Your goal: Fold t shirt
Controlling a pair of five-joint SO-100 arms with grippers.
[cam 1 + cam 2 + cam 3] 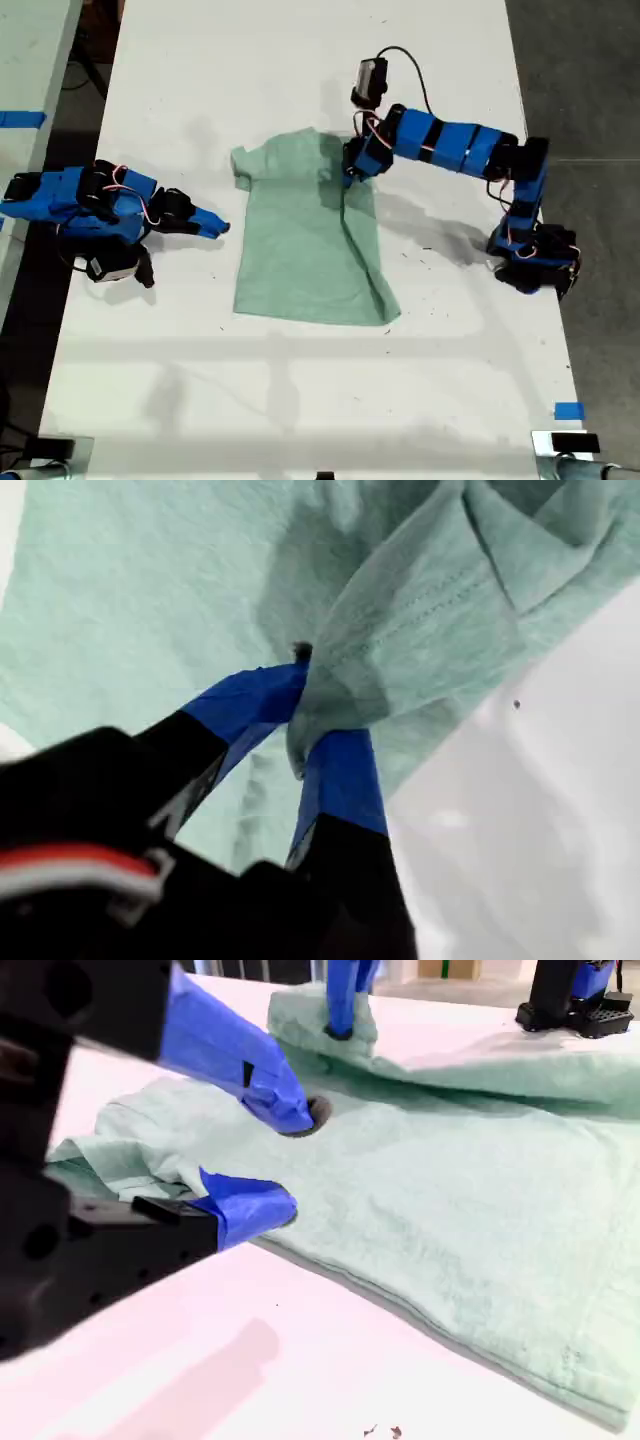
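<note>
T shirt: the t shirt (300,240) lies flat near the middle of the white desk (300,400), collar toward the desk's far edge in the exterior view, hem toward the near edge.

Fold so far: the side toward the exterior view's right is turned in over the body, with a long crease running from the shoulder down to the hem corner. The other sleeve (243,163) lies spread out, unfolded.

My first pincer (305,725): closed on a bunch of the t shirt's cloth at the folded-over shoulder; the fabric gathers between the blue tips in the first wrist view, and a stitched hem shows just beyond them.

My second pincer (285,1165): open and holding nothing, its tips apart just at the edge of the shirt near the unfolded sleeve.

Progress: by my judgement roughly one lengthwise fold is laid or nearly laid, not yet released.

Left to do: let go of that fold, bring the other side and sleeve in, then fold hem toward collar.
</note>
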